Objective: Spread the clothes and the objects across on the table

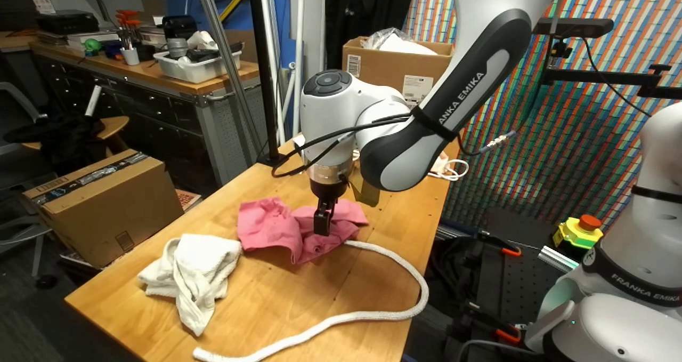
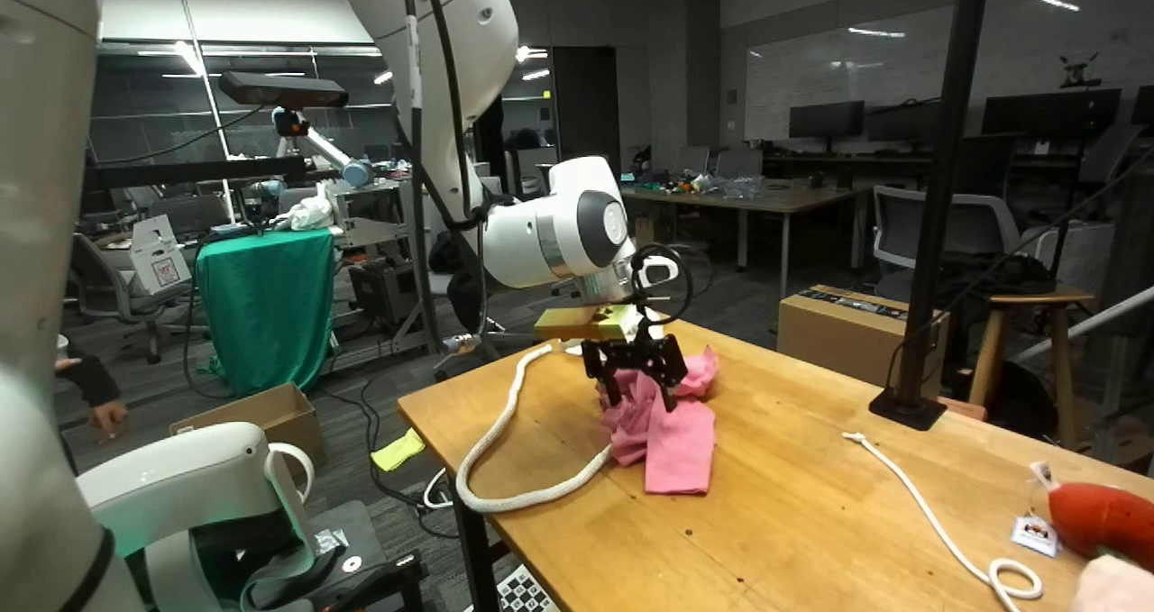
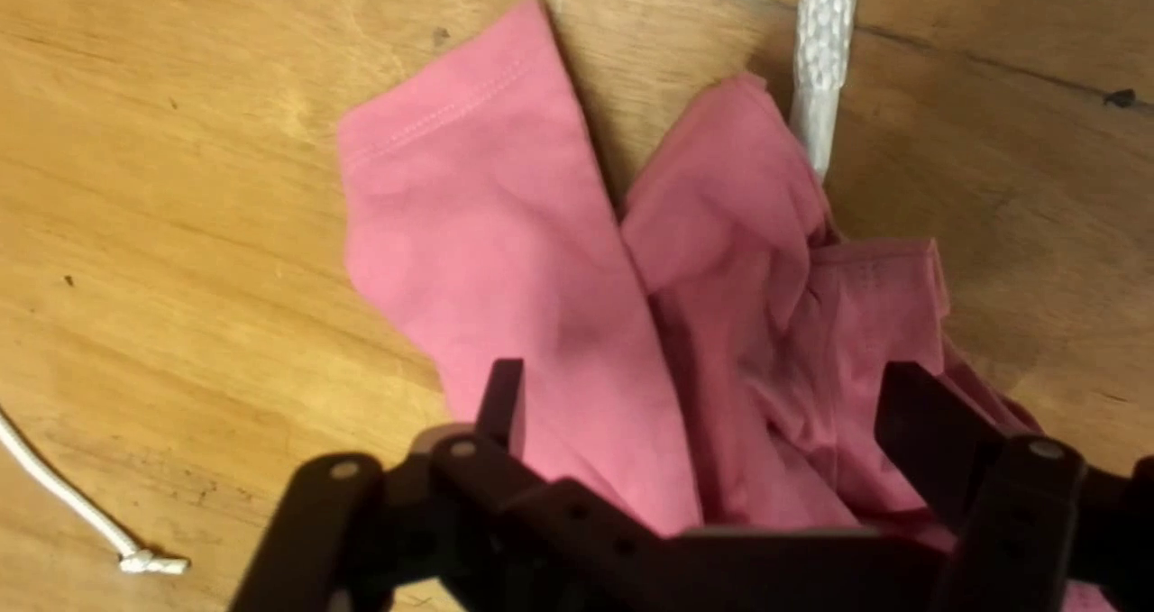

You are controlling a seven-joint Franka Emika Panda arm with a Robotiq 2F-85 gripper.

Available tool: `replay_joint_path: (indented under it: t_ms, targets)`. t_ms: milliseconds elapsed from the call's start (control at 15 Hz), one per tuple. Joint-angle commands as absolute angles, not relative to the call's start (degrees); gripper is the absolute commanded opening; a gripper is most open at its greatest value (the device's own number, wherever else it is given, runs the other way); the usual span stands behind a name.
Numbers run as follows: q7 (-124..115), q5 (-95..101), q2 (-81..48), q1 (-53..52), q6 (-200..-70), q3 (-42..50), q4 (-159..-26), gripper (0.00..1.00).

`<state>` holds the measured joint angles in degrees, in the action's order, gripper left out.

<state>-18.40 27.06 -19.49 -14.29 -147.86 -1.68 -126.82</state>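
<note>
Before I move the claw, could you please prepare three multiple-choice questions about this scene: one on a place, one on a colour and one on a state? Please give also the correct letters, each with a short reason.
1. Where does the claw hang?
A) Over a cardboard box
B) Over the pink cloth
C) Over an office chair

2. What colour is the towel-like cloth on the table?
A) Green
B) Black
C) White

3. In what state is the claw?
A) Open
B) Shut
C) Out of view

1 B: the wrist view shows the pink cloth below the claw.
2 C: its white fabric shows in an exterior view.
3 A: its jaws stand well apart in the wrist view.
</note>
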Motion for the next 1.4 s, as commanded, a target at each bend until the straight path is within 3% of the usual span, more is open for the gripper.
replay_joint_path:
  t_ms: [0,1333]
  targets:
    - [-19.0,27.5,-21.9,-15.6,-148.2,-0.7,-123.6,1.0]
    - [-8.9,21.8,-37.9,-14.2,-139.6,-0.1,-102.3,1.0]
